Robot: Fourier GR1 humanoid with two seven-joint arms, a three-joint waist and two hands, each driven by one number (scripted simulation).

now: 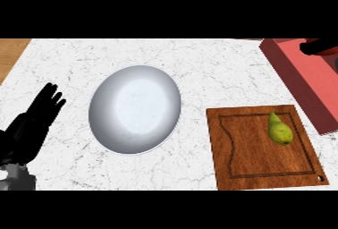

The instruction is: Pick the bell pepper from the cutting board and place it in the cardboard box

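L hand (36,120) at 9 o'clock edge, fingers straight and up, holding nothing, resting. Cutting board (247,147) at 4 o'clock on the marble counter (218,67). On it, near the far-right corner, a green pear-shaped fruit (280,129), narrow end pointing away; task says bell pepper but it looks like a pear. White plate (135,109) at ctr-left, well apart from the board. Red-pink box (297,74) at 2 o'clock, running off frame. R hand (320,47) at 1-2 o'clock over the box, mostly cut off, can't tell finger state. Risks imo: fruit's rounded and tapered, could roll or slip in the grasp; it lies near the box wall, so R hand may clip that wall coming down.
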